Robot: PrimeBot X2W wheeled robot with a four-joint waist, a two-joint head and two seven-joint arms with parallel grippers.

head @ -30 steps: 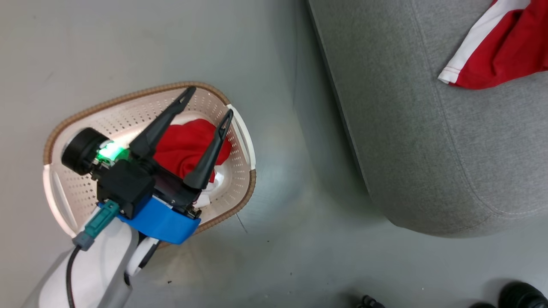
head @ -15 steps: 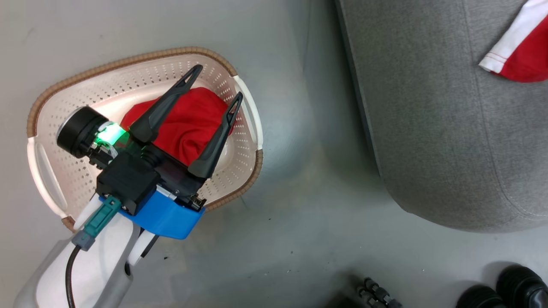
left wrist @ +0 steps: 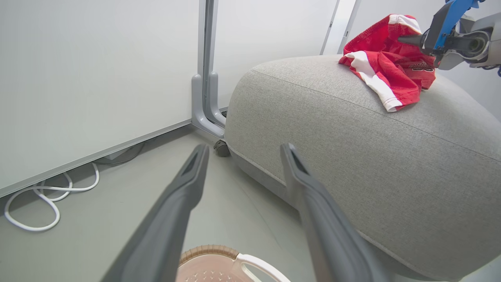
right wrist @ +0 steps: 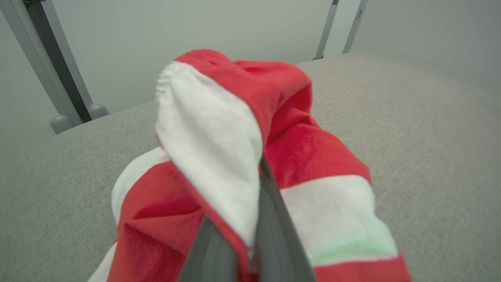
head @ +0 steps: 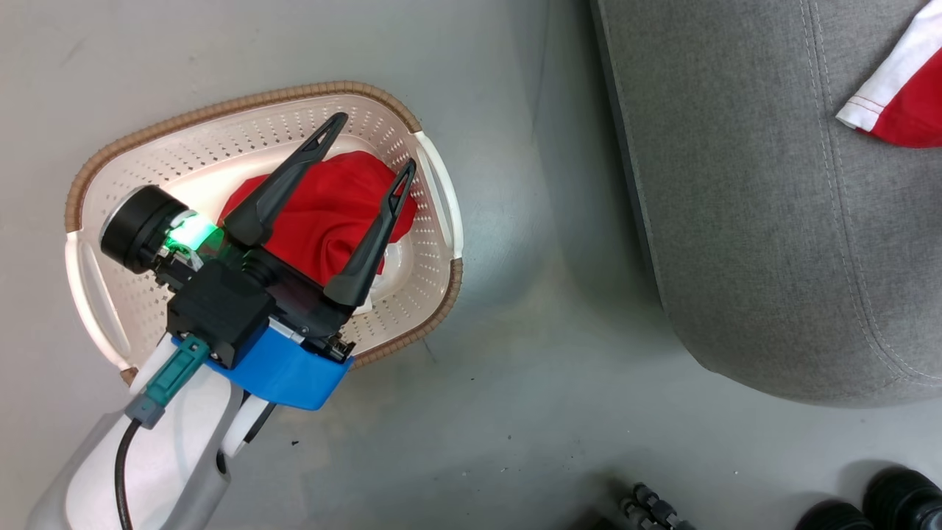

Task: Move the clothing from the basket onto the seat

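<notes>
Left of frame: left gripper (head: 375, 140) agape over limp red fabric garment (head: 331, 206) in cream perforated plastic basket (head: 184, 154); we'd pinch crest. Right gripper (left wrist: 405, 39) clamps red-white striped garment (left wrist: 391, 64).

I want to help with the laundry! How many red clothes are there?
2. One red garment lies bunched in the basket; the other garment sits on the sofa, pinched by the right gripper. More could hide underneath.

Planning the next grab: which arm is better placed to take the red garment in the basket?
Left. The left gripper hangs open directly above the red garment in the basket; the right gripper is over at the sofa, jaws shut on the other garment.
</notes>
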